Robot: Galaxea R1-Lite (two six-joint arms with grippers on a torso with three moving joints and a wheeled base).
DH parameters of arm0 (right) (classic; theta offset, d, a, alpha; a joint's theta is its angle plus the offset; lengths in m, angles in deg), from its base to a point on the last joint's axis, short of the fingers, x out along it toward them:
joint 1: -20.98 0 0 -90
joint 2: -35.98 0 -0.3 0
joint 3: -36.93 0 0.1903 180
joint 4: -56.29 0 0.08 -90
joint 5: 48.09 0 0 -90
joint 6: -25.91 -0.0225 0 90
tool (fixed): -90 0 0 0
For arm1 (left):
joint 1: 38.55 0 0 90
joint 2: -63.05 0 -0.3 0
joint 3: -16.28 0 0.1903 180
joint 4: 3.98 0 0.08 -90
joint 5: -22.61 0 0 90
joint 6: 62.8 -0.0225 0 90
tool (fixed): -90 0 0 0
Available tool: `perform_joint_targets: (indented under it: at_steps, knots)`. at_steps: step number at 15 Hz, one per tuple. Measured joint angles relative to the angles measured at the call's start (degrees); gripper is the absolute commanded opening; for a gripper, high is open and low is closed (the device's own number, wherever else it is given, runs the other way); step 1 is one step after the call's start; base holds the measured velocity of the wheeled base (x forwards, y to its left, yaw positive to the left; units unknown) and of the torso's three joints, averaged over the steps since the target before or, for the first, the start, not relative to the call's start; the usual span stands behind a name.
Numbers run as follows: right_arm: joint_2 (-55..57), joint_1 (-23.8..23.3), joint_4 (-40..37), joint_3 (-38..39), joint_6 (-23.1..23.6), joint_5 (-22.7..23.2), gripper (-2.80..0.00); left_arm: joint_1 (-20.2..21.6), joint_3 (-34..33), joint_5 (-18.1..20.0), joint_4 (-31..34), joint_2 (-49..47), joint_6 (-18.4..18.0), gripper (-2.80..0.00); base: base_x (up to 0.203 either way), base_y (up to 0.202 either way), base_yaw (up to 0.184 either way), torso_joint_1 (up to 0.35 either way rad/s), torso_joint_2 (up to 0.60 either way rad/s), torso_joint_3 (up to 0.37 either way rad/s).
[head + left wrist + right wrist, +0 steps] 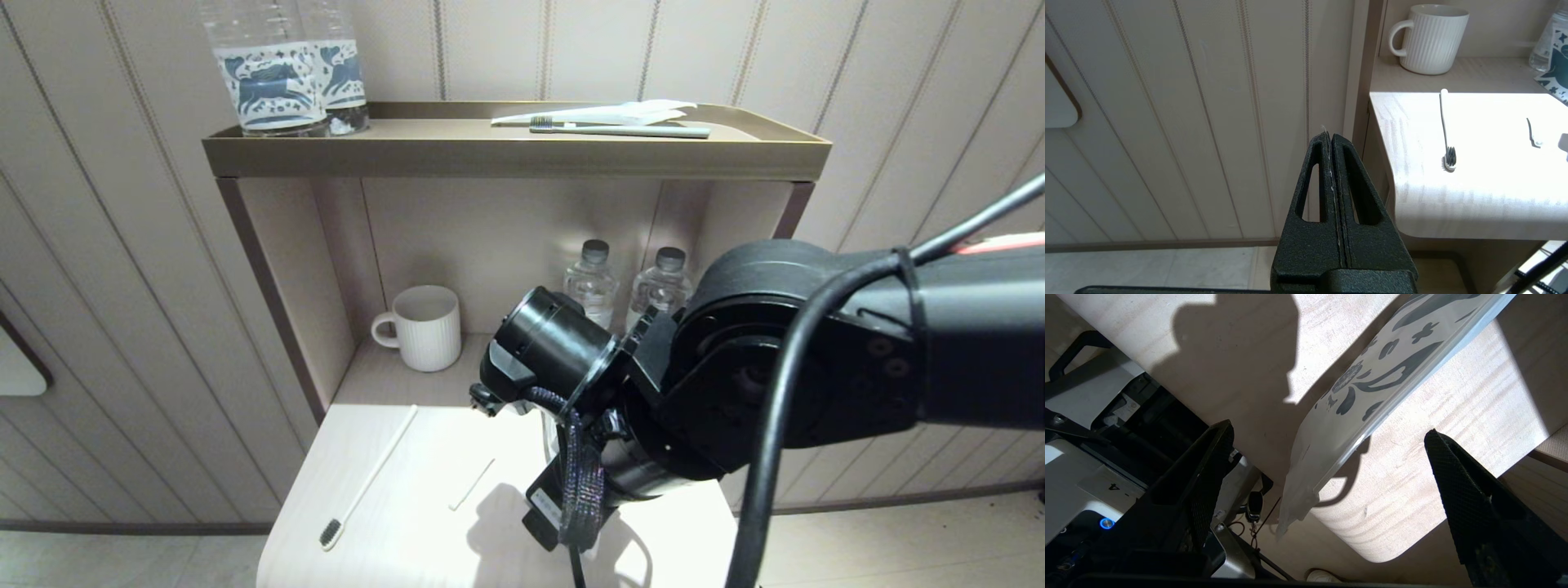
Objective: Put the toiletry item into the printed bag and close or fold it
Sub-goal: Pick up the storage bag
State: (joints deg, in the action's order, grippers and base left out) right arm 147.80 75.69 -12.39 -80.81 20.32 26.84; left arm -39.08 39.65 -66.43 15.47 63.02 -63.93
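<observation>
Nearest of all, the right arm (816, 359) reaches in across the pale tabletop (392, 539), its wrist bent down over the near right part. In the right wrist view the right gripper (1327, 465) stands spread wide with nothing yet gripped between its fingers (1208, 473). The printed bag (1372, 388) lies slanting on the table in the gap between them, apart from both, one end lifted and sticking out past the table's edge.

Further left on the table lies a white toothbrush (367, 482), bristles toward the near edge, and a small white stick (472, 484) lies between it and the arm.

Off to the left, beside the table, the left gripper (1329, 136) is parked, clenched on nothing.

Behind, in the shelf recess, stand a white mug (424, 327) and two small water bottles (629, 282). On the top shelf (514, 155) are two larger bottles (286, 73), another toothbrush (620, 129) and a white wrapper (629, 112).
</observation>
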Motion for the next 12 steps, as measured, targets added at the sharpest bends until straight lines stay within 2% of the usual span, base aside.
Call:
perform_joint_targets:
  at_steps: [6,7,12]
  knots:
    - [1.8,-0.7,0.1,-0.3,0.0,-0.3,0.00,0.0,0.0,0.0,0.0,0.0,0.0,-2.80,0.000,0.000,0.000,0.000,0.00,0.000]
    - [2.1,-0.9,0.1,-0.4,0.0,-0.4,-2.80,0.0,0.0,0.0,0.0,0.0,0.0,-2.80,0.000,0.000,0.000,0.000,0.00,0.000]
    - [2.7,-1.4,0.1,-0.2,0.0,-0.4,-2.80,0.0,0.0,0.0,0.0,0.0,0.0,-2.80,0.000,0.000,0.000,0.000,0.00,0.000]
